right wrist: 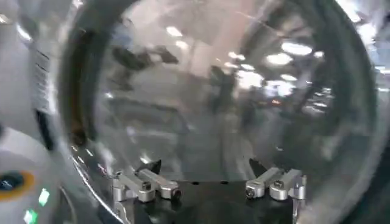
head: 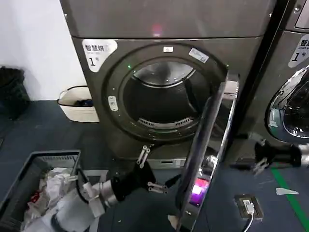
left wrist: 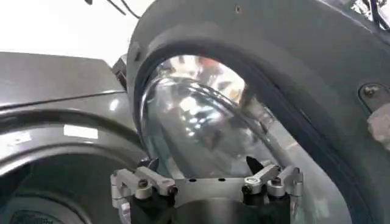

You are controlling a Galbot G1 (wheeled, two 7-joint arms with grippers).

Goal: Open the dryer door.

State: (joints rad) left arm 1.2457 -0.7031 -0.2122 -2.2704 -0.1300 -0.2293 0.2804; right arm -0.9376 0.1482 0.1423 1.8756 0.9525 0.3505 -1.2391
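Dryer door (head: 205, 154) stood swung out edge-on from the drum opening (head: 161, 99); looked heavy, rigid, slick chrome and glass, so push its grey inner rim; left gripper (head: 150, 173) and right gripper (head: 258, 153) both spread, empty.

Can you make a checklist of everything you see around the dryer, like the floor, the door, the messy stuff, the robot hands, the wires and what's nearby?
Surface: dark floor, green tape line at right.
Job's things: dryer door swung open, edge-on; drum opening exposed.
Clutter: grey basket holding laundry; white tub by the wall.
Grippers: left gripper open, low beside the door's inner face; right gripper open, beyond the door's outer side.
Cables: white cord from a small floor device.
Surroundings: second machine at right; white wall.
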